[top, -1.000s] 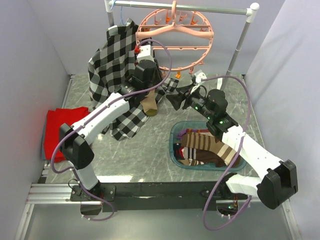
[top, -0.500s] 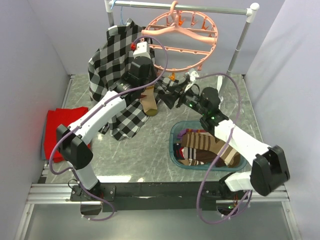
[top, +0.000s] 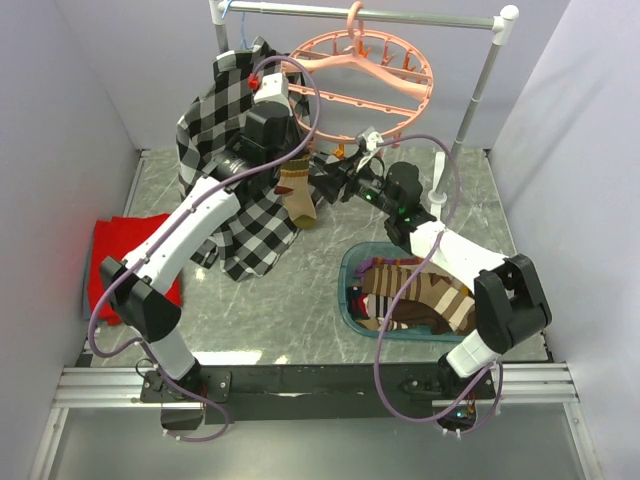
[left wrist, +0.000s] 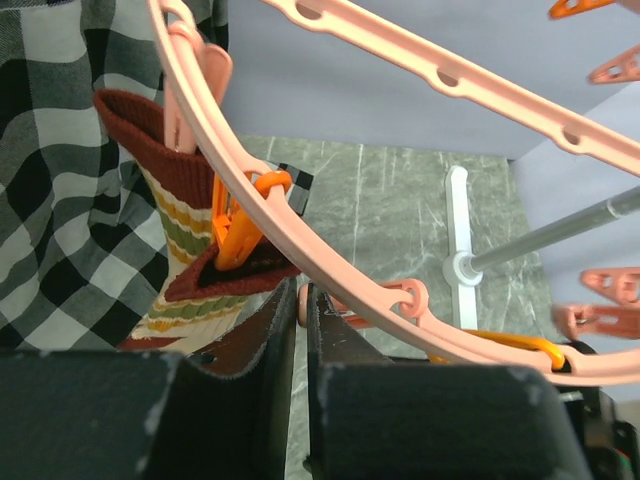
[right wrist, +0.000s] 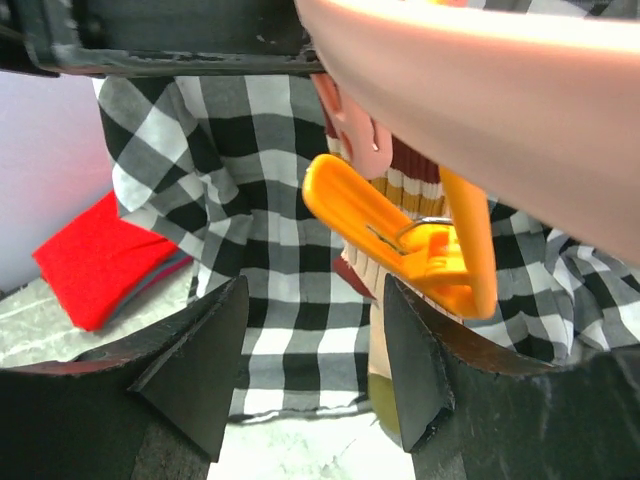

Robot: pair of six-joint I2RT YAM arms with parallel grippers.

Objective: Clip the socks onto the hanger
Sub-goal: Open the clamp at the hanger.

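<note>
Socks (top: 410, 300) lie heaped in the basin (top: 343, 285) near the arms, and further back one striped sock (left wrist: 175, 250) hangs from an orange clip (right wrist: 400, 240) under the hanger (left wrist: 505, 105). The right gripper (right wrist: 312, 335) holds its fingers apart just before another, empty orange clip; the left gripper (left wrist: 300, 320) has its fingers pressed together at the ring, whether on its edge I cannot tell. If the right fingers squeeze the clip's handles, it may open, or a push may swing the hanger.
</note>
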